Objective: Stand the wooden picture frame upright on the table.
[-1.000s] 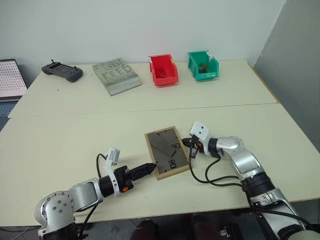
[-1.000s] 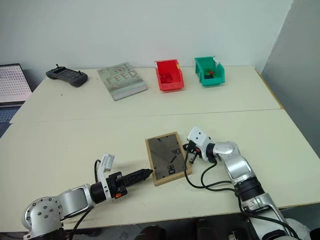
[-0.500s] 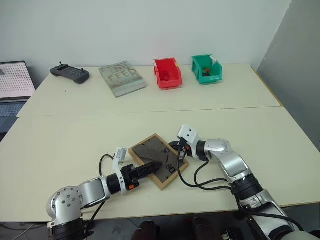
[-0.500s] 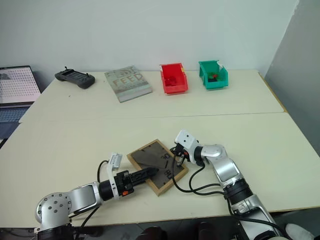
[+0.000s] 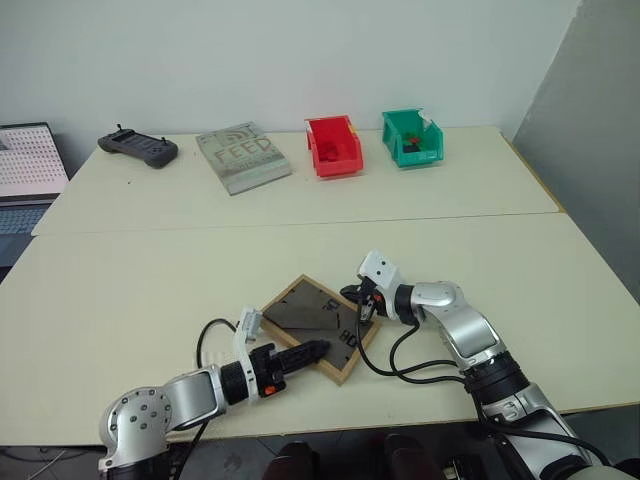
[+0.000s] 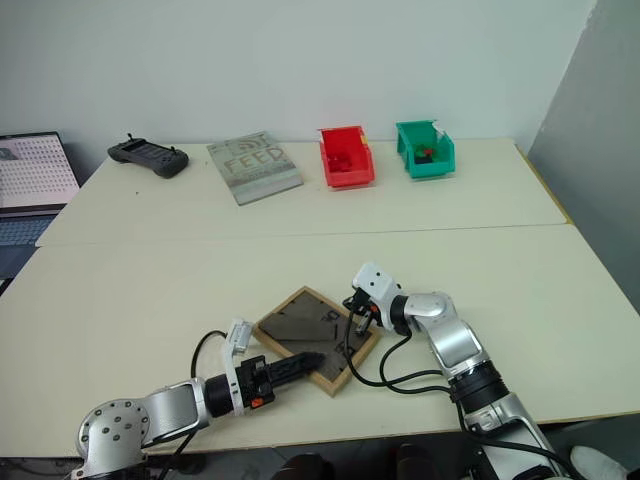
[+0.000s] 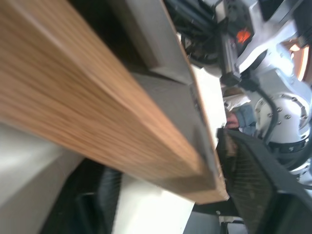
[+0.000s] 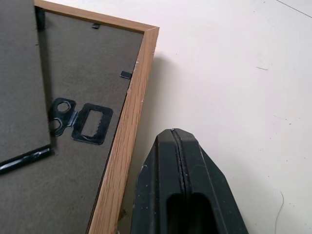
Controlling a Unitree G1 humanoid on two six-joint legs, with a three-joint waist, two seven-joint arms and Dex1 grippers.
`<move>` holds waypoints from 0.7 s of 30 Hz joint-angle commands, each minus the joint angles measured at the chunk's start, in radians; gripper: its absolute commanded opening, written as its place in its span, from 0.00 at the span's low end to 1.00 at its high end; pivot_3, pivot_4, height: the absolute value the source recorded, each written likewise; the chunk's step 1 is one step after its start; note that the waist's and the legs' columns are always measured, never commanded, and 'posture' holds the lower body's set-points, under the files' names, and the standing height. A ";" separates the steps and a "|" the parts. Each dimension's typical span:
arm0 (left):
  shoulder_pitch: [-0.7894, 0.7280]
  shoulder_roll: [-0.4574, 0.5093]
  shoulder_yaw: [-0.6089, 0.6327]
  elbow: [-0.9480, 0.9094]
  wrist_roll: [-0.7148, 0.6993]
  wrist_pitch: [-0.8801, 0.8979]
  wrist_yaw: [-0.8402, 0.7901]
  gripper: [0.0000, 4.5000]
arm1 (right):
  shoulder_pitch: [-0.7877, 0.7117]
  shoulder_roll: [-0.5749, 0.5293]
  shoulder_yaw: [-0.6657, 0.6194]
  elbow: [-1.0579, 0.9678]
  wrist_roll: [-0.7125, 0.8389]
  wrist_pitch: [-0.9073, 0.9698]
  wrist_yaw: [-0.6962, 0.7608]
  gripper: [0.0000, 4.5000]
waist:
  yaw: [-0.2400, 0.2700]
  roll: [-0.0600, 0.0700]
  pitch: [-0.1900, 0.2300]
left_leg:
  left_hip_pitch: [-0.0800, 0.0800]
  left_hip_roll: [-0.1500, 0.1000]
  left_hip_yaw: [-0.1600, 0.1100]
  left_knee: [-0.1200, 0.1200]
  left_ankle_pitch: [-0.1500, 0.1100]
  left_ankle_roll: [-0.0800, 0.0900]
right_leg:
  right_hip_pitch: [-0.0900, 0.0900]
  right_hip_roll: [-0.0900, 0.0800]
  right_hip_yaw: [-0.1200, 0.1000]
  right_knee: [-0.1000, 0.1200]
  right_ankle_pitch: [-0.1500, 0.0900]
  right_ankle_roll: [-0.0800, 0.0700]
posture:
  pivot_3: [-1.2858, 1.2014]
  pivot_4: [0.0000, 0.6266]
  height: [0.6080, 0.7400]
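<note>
The wooden picture frame (image 5: 300, 312) lies back up on the table (image 5: 150, 270), turned cornerwise near the front edge. Its dark back (image 8: 87, 63) with a metal hanger and the fold-out stand faces up. My left gripper (image 5: 316, 351) reaches in from the near left. The frame's near-left wooden edge (image 7: 97, 97) sits between its two fingers (image 7: 253, 180), which close on it from above and below. My right gripper (image 5: 362, 308) is shut and empty, its tip (image 8: 178, 141) on the table right against the frame's right edge.
Along the far side stand a grey FEED book (image 5: 243, 157), a red bin (image 5: 334, 146), a green bin (image 5: 411, 137) and a black controller (image 5: 138, 148). A laptop (image 5: 25, 165) sits at the far left. Black cables (image 5: 395, 355) loop beside my right arm.
The frame has swung from nearly square-on to cornerwise. My left gripper slid over its near edge and its fingers closed in. The right gripper pushed left with the frame's right side.
</note>
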 commanded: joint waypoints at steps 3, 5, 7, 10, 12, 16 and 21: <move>-0.021 -0.014 -0.001 0.004 -0.006 -0.040 0.050 0.40 | -0.022 -0.004 -0.017 -0.031 0.025 -0.005 0.000 0.00 | 0.001 0.000 0.000 | 0.000 0.000 0.000 0.000 0.000 0.000 | 0.000 0.000 0.000 0.000 0.000 0.000 | 0.52 0.24 1.00; -0.035 -0.014 0.015 -0.015 -0.034 -0.044 0.075 0.34 | -0.032 -0.027 -0.044 -0.030 0.035 -0.003 0.005 0.00 | 0.005 0.000 0.000 | 0.000 0.000 0.000 0.000 0.000 0.000 | 0.000 0.000 0.000 0.000 0.000 0.000 | 0.52 0.24 1.00; -0.052 0.016 0.015 -0.033 -0.038 -0.052 0.080 0.29 | -0.053 -0.053 -0.077 -0.018 0.051 -0.008 0.011 0.00 | 0.006 0.000 0.000 | 0.000 0.000 0.000 0.001 0.000 0.000 | 0.000 0.000 0.000 0.000 0.000 0.000 | 0.52 0.24 1.00; -0.106 0.092 0.021 -0.046 -0.041 -0.069 0.050 0.29 | -0.107 -0.093 -0.158 0.016 0.107 -0.016 0.028 0.08 | 0.003 -0.001 0.001 | -0.001 0.000 -0.001 0.000 0.000 0.000 | 0.000 0.000 -0.001 0.000 0.000 0.000 | 0.52 0.24 1.00; -0.162 0.155 0.032 -0.035 -0.048 -0.087 0.008 0.29 | -0.148 -0.116 -0.212 0.017 0.178 0.022 0.074 0.16 | 0.002 0.000 0.001 | -0.001 0.000 -0.001 0.000 0.000 0.000 | -0.001 0.001 -0.001 0.000 0.000 0.000 | 0.52 0.24 1.00; -0.261 0.308 0.009 -0.006 -0.036 -0.125 -0.162 0.29 | -0.219 -0.155 -0.263 -0.038 0.323 0.115 0.197 0.39 | -0.006 0.000 0.001 | -0.003 0.001 -0.002 0.000 0.000 0.000 | -0.002 0.001 -0.002 -0.001 0.000 0.000 | 0.52 0.24 1.00; -0.313 0.446 -0.107 0.049 0.127 -0.245 -0.320 0.29 | -0.297 -0.154 -0.255 -0.150 0.498 0.277 0.308 0.64 | -0.013 0.001 0.003 | -0.006 0.001 -0.002 -0.001 0.000 0.000 | -0.005 0.001 -0.001 -0.002 0.000 0.000 | 0.52 0.24 1.00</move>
